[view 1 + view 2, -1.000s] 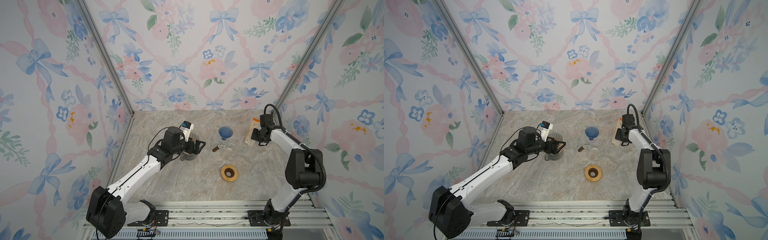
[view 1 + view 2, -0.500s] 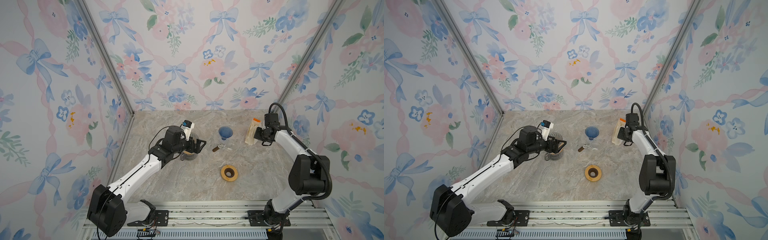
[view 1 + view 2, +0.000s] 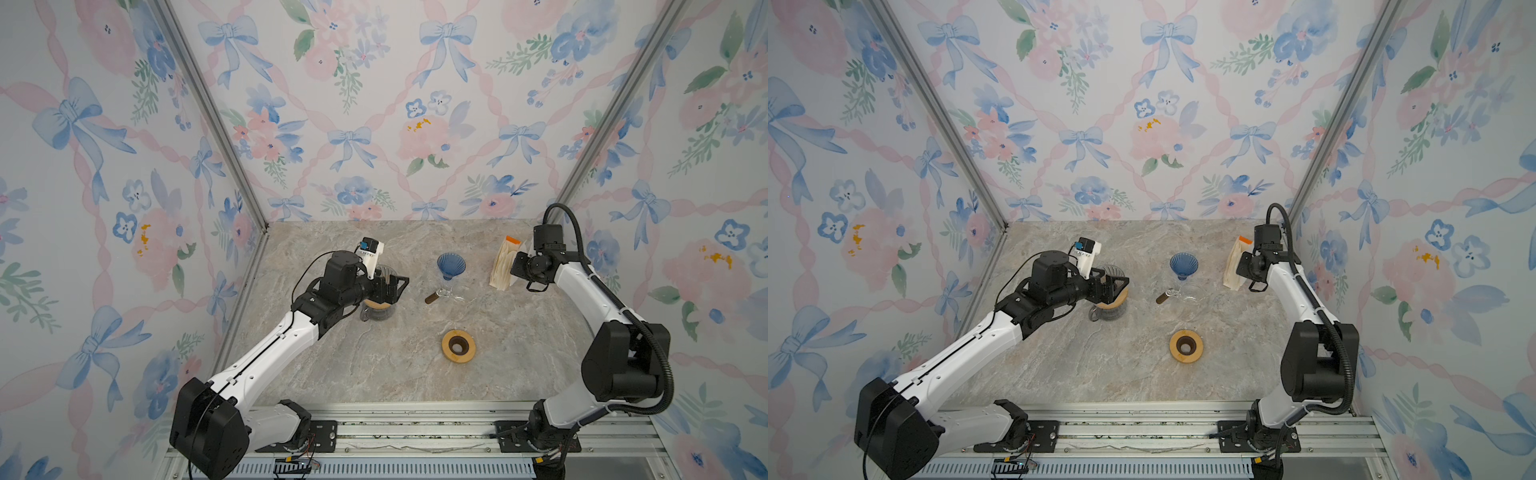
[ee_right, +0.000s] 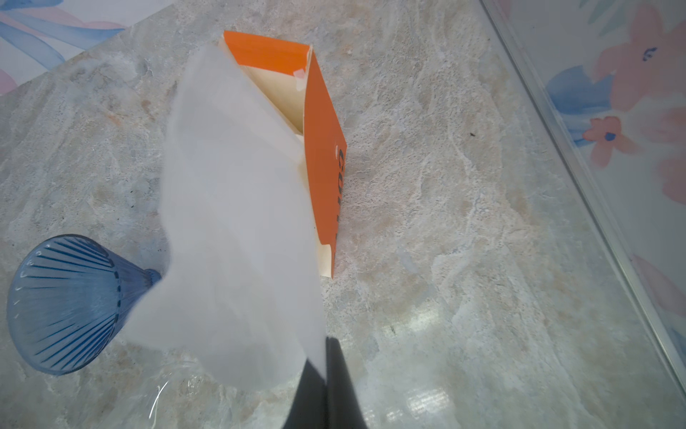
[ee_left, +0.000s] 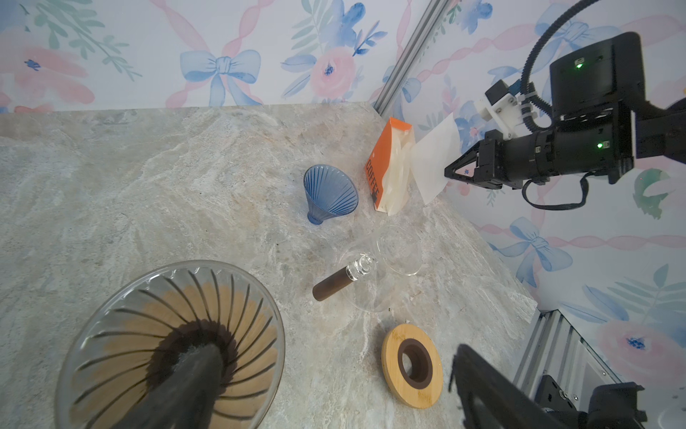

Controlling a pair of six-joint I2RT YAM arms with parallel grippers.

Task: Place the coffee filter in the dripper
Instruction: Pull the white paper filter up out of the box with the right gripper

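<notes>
While the right gripper (image 5: pixel 451 172) pinches the coffee filter (image 5: pixel 434 159) by its edge, it looks limp, featherlight. Left gripper (image 3: pixel 392 286) gapes open

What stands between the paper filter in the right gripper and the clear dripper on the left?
On the table between filter and clear dripper lie the blue dripper and a brown-handled glass piece. The open left gripper hangs at the clear dripper's mouth.
</notes>
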